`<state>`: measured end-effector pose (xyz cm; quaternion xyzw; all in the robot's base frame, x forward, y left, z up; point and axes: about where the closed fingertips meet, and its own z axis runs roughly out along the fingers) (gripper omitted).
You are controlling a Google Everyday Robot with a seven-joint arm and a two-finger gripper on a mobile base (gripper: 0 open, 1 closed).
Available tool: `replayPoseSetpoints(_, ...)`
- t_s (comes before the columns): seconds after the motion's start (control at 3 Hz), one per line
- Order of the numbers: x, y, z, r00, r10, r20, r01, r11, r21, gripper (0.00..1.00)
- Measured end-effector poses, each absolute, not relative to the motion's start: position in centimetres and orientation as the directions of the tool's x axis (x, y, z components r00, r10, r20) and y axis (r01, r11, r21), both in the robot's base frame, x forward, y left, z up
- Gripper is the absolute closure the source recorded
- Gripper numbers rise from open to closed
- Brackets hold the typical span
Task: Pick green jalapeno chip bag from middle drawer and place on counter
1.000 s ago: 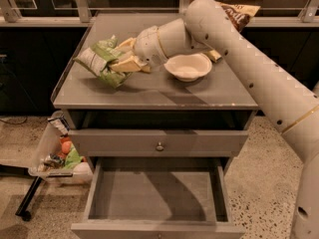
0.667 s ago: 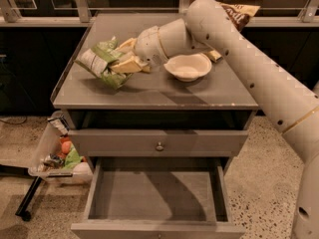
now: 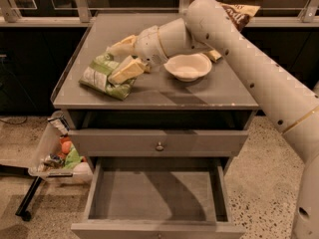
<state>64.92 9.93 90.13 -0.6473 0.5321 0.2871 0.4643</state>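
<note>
Gripper (image 3: 113, 63): over counter's (image 3: 164, 91) left half, fingers spread wide, lower finger lying on bag.
Green jalapeno chip bag (image 3: 98, 79): flat on counter, left of white bowl (image 3: 188, 66).

A crinkly, glossy green jalapeno chip bag (image 3: 98, 78) is seen beneath the smooth cream plastic gripper (image 3: 111, 63) on the matt grey counter (image 3: 169, 92).

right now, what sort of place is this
Probably a mock kitchen or break room: grey drawer cabinet, snack bin on the floor, white bowl on the counter. The gripper is there, at the green jalapeno chip bag.
</note>
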Motion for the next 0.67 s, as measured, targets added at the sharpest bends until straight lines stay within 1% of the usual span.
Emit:
replayPoseSetpoints(0.33,64.92,9.94,90.13,0.269,-0.422,-0.866,-0.955,-0.003,-0.295,0.00)
replayPoseSetpoints(0.67,64.92,9.94,90.13,0.269,-0.422,-0.866,-0.955,-0.003,-0.295,0.00)
